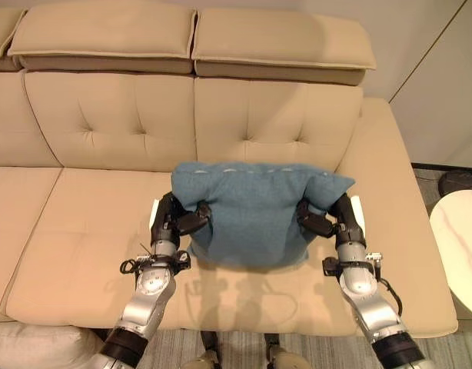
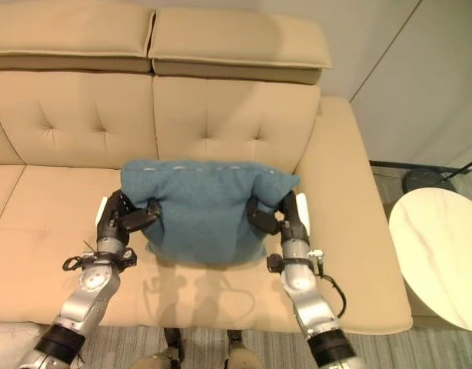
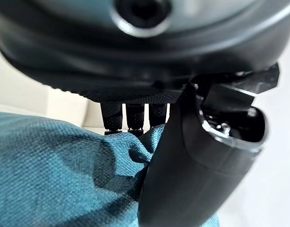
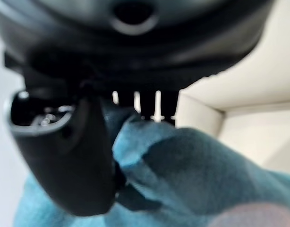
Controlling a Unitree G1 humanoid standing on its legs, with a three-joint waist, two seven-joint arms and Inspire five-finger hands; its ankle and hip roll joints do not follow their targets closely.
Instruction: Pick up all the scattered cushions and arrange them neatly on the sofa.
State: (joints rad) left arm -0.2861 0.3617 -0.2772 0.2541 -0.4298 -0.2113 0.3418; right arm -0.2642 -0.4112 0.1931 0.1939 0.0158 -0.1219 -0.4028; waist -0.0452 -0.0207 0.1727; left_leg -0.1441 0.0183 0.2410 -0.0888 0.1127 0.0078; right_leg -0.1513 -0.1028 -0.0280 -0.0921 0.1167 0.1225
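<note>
I am holding a teal woven fabric cushion (image 1: 251, 219) above the seat of the beige tufted leather sofa (image 1: 82, 231). My left hand (image 1: 182, 219) and right hand (image 1: 322, 219) are pinching its opposite side edges. Its long axis is running left to right, its face tilted toward me.

Blue cushion (image 1: 251, 219) held above beige sofa (image 1: 82, 231) seat, corners bunched.

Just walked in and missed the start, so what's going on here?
The robot is holding a blue cushion over the beige sofa seat, one side in each robot hand. The left hand and the right hand both pinch the fabric between thumb and fingers. A round white side table stands to the right.
</note>
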